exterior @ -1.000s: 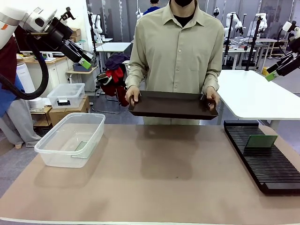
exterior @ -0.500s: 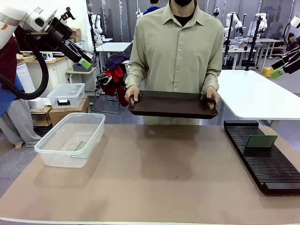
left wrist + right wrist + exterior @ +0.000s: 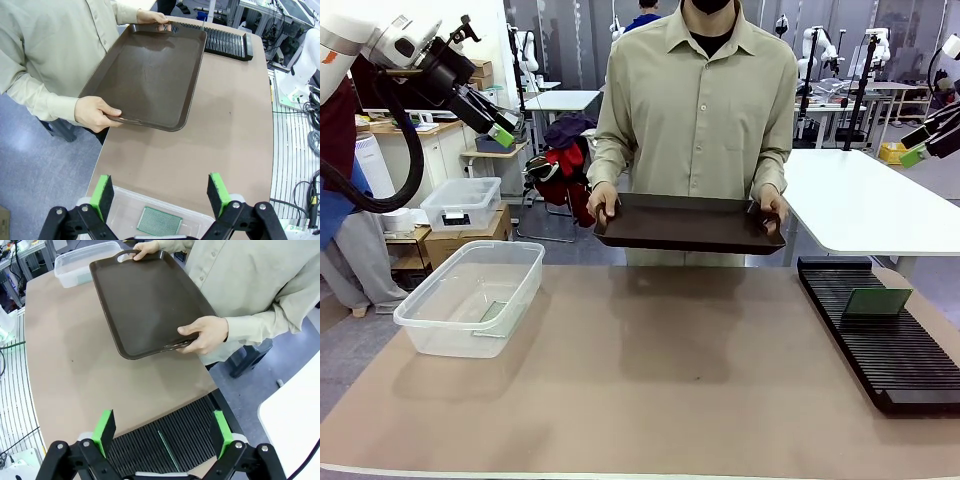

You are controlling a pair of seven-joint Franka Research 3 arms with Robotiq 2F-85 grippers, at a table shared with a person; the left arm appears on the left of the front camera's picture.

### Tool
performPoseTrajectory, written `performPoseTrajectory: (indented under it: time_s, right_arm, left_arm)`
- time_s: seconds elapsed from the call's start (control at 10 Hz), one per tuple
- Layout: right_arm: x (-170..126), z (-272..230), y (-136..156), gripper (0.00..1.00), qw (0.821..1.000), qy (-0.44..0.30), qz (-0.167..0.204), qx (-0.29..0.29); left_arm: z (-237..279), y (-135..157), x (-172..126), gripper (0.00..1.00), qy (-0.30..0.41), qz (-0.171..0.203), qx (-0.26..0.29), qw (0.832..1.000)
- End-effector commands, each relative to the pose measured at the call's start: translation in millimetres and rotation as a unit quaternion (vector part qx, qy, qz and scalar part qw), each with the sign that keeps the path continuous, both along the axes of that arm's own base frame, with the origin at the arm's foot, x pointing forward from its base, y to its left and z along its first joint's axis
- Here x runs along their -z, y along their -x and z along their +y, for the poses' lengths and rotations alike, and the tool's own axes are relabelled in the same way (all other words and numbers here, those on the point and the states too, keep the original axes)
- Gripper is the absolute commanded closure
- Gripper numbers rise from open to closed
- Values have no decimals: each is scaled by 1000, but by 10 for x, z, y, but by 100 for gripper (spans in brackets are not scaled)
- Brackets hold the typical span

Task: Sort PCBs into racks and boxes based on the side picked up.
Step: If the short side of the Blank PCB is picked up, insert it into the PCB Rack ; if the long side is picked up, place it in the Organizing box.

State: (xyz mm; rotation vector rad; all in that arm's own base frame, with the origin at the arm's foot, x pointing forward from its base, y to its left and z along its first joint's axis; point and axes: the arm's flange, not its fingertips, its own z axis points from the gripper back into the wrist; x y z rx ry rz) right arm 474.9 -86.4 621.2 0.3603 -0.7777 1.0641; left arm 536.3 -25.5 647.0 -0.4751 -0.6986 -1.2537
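Front view: the brown table top (image 3: 650, 390) is the landmark for every place below.
Person: stands at the far edge of the table in a beige long-sleeved shirt and holds a dark brown flat plastic tray (image 3: 690, 222) with both hands, above the far edge, not touching the table.
Tray: level, and its inside surface is bare in the left wrist view (image 3: 150, 75).
Box: the large clear plastic tub with rounded corners (image 3: 472, 296) sits on the left part of the table, near the far left corner.
Squarer board: a thin green rectangular PCB (image 3: 159, 221) lies flat on the bottom of the tub; in the front view it is seen through the tub's clear wall (image 3: 494, 311).
Rack: the long flat black slotted rack (image 3: 880, 335) lies along the right edge of the table.
Longer board: a thin green PCB (image 3: 877, 301) stands upright in a slot around the middle of the rack; in the right wrist view it is a thin green line across the slots (image 3: 169, 450).
Left gripper (image 3: 503, 134): high above the table's left side, over the tub, fingers wide apart, holding nothing (image 3: 159, 192).
Right gripper (image 3: 165, 432): high above the table's right edge, over the rack, fingers wide apart, holding nothing.
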Motion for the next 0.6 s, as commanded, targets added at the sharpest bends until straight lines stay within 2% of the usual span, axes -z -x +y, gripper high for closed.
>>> performPoseTrajectory:
  time_s: [0.0,0.5]
  right_arm:
    - [0,22,-12,0,1000,0,0,-2]
    - [0,22,-12,0,1000,0,0,-2]
  left_arm:
    - [-2,7,12,0,-1,0,-1,1000]
    - [-2,7,12,0,-1,0,-1,1000]
